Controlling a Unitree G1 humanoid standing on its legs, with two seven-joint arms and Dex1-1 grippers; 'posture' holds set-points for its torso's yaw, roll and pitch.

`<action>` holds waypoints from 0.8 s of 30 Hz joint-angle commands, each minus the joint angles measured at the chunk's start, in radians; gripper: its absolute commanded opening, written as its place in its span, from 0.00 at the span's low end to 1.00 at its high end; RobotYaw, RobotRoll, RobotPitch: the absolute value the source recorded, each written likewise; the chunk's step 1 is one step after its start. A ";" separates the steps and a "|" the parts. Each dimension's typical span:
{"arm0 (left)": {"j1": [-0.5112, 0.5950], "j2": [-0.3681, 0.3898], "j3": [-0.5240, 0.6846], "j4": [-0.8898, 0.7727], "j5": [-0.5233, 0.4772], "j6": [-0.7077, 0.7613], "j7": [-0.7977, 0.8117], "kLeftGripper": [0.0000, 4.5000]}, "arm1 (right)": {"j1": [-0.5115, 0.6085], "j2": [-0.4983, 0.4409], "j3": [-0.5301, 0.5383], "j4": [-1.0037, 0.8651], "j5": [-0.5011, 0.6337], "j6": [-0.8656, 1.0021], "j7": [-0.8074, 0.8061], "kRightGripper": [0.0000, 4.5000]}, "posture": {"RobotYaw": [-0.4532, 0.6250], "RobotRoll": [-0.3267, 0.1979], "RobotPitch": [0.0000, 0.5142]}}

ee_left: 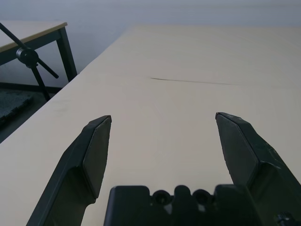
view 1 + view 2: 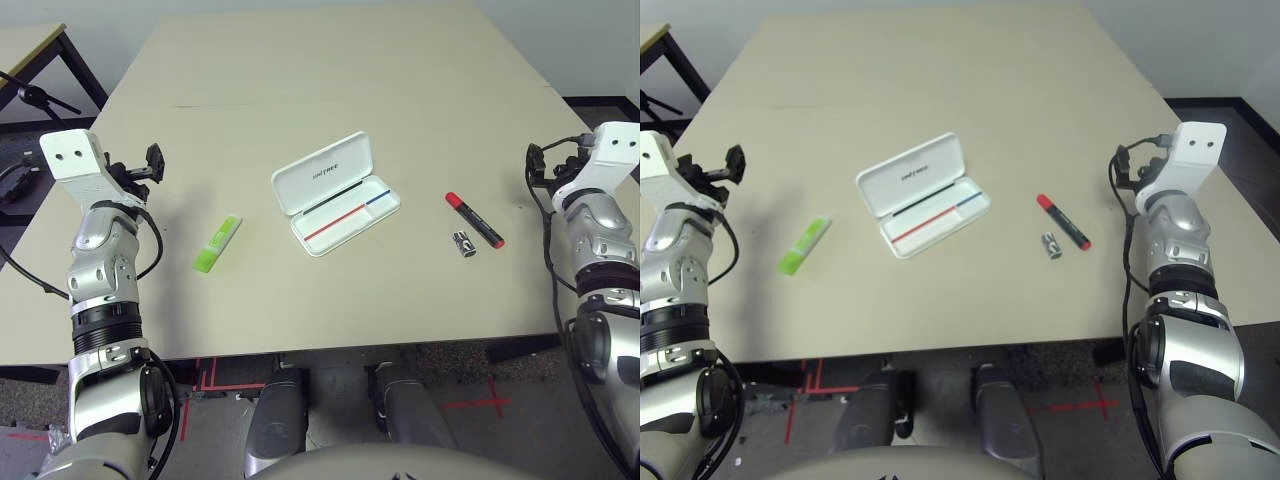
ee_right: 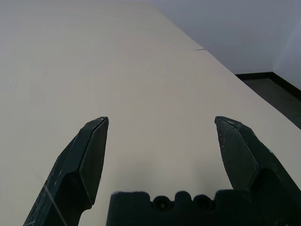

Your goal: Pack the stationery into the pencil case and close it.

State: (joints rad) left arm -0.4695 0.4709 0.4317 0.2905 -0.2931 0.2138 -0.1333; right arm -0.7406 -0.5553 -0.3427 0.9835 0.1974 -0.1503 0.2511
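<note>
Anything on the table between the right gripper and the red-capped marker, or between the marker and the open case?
Nothing visible. Bare table lies between the right gripper and the marker, and between the marker and the open pencil case. The small clip-like piece sits beside the marker, nearer the robot.

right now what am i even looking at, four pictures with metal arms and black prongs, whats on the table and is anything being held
This is a humanoid robot with two silver arms at a beige table. The two wide pictures come from a stereo camera on its head, looking down. The other two come from cameras on its wrists, looking along the left gripper and the right gripper; the black prongs are their jaws, spread open with nothing between them.

In the middle of the table lies a white pencil case, lid open. To its left is a lime-green highlighter. To its right lie a red-capped black marker and a small dark-and-silver clip-like piece.

Nothing is held; each arm is raised near its own side of the table.
</note>
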 commanded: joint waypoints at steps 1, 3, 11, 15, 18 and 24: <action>-0.002 0.007 0.013 0.013 -0.006 -0.004 0.000 0.99 | -0.005 0.007 0.000 0.003 0.002 0.002 -0.003 1.00 | 0.43 0.62 0.26; 0.000 0.004 0.010 0.009 -0.006 -0.003 0.000 0.99 | -0.005 0.004 -0.001 0.003 0.003 0.001 0.000 1.00 | 0.43 0.62 0.26; 0.003 0.025 0.021 -0.056 -0.033 0.053 -0.013 0.99 | -0.014 0.001 0.015 -0.024 0.006 0.012 0.059 1.00 | 0.42 0.62 0.25; 0.006 0.032 0.005 -0.127 -0.065 0.128 -0.037 0.99 | 0.011 -0.015 0.055 -0.135 0.027 0.086 0.228 1.00 | 0.40 0.62 0.23; 0.012 0.034 -0.018 -0.202 -0.093 0.203 -0.065 0.99 | 0.068 -0.037 0.101 -0.279 0.043 0.165 0.370 1.00 | 0.40 0.62 0.23; 0.042 0.070 -0.083 -0.397 -0.178 0.424 -0.152 0.99 | 0.183 -0.110 0.183 -0.511 0.051 0.283 0.580 1.00 | 0.39 0.62 0.23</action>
State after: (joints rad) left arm -0.4486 0.5255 0.3780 -0.0398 -0.4342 0.5597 -0.2519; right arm -0.5746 -0.6413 -0.1800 0.5208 0.2420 0.1003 0.7775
